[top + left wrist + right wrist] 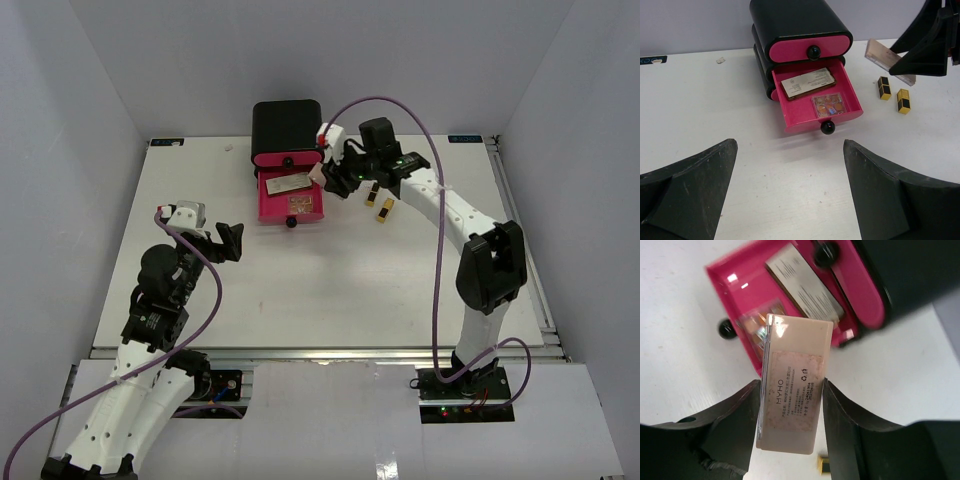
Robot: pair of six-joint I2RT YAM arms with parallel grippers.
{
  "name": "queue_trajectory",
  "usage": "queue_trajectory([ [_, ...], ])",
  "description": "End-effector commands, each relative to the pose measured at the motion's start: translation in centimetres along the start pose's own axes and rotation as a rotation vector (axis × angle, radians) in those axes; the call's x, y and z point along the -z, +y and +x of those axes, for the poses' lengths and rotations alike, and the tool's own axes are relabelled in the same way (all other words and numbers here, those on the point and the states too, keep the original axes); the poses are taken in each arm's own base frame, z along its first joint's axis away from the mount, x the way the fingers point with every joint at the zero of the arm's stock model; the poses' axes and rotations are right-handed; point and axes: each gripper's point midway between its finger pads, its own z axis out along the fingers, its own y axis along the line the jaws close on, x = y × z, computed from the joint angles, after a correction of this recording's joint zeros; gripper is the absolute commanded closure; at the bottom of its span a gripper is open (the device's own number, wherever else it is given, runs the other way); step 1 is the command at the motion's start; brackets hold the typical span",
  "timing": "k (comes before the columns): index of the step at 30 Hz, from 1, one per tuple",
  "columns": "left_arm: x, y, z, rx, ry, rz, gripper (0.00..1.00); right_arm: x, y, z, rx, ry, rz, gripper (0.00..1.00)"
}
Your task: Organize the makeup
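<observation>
The right gripper (336, 178) is clamped across the long edges of the flat tan compact (794, 405), holding it tilted and raised just beside the right side of the open pink drawer (802, 123) of the black box (790, 17). The left gripper (228, 242) hangs near left over the worktop (705, 110), jaws wide apart and empty. The drawer holds the eyeshadow palette (829, 105) at its near end and a labelled flat case (807, 82) behind it, so bare floor looks scant. I would carry the compact left until it is wholly inside the walls; level it; lower it onto those pieces; release low. The two lipsticks (884, 87) lie right of the drawer, so the fingers should stay off them.
</observation>
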Motion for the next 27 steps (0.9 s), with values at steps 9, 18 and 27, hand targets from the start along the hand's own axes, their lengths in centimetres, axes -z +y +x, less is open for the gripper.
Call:
queue_trajectory([
  [9,0.1,0.2,-0.4,-0.001,-0.018,-0.004,0.02,-7.4,5.2,-4.0,0.632,0.081,-0.137,0.87],
  [18,0.2,0.0,-0.6,0.001,-0.023,0.007,0.02,-11.2,3.3,-2.2,0.707,0.132,-0.084,0.85],
  [27,0.3,-0.2,-0.6,0.002,-0.027,0.018,0.02,-13.0,2.3,-1.0,0.688,0.15,-0.041,0.6],
])
